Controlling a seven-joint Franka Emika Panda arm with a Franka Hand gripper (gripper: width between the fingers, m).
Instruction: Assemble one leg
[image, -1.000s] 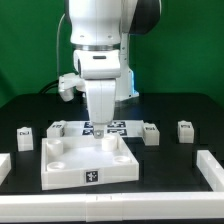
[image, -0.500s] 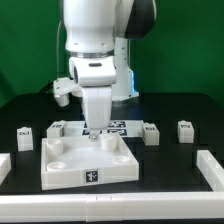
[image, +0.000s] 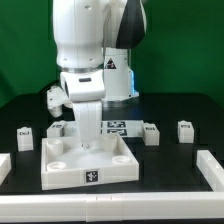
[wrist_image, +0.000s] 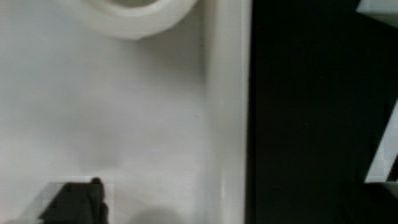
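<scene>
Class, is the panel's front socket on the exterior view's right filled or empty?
Empty: the socket shows a bare round recess, nothing inside.

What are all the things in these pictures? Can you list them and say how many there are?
small blocky legs with square marker tags: four, white, in a row behind the panel, two on each side in the exterior view; none is hidden by the arm
large square panel with round corner sockets: one, white, front middle of the table
marker board: one, white with black tags, flat behind the panel
long edge blocks: at least three, white, at the exterior view's left, right and bottom edges
table: one, black
back wall: one, green
robot arm: one, white, centre
fingers: one tip shows, dark, low over the panel; open
</scene>
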